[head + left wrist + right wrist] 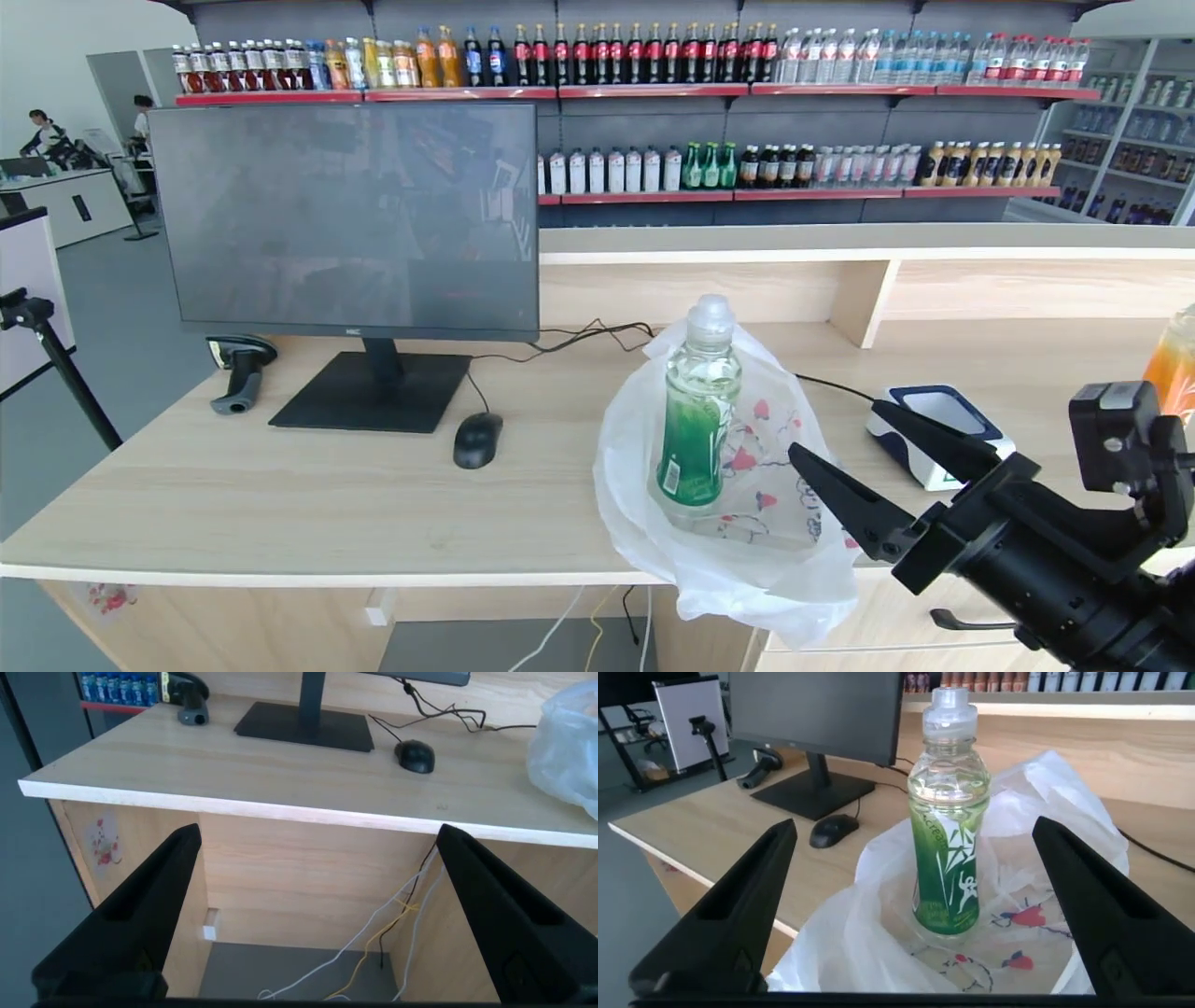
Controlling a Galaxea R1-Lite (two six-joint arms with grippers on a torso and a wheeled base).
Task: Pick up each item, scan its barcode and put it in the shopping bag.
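Observation:
A clear bottle with a green label [697, 411] [950, 821] stands upright inside the white plastic shopping bag [747, 523] [1046, 793] near the counter's front edge. My right gripper [864, 467] hovers open just right of the bag, its fingers pointing toward the bottle with nothing between them. A white and blue barcode scanner [934, 434] sits on the counter right of the bag. An orange drink bottle [1178, 359] stands at the far right edge. My left gripper [308, 915] is open, held in front of the counter edge [280, 812].
A monitor [345, 219] on its stand, a black mouse [477, 439] [415, 756] and a handheld scanner [238, 369] occupy the counter's left half. Cables run behind the bag. A raised wooden ledge [840, 247] backs the counter, with drink shelves beyond. A tripod [47, 355] stands left.

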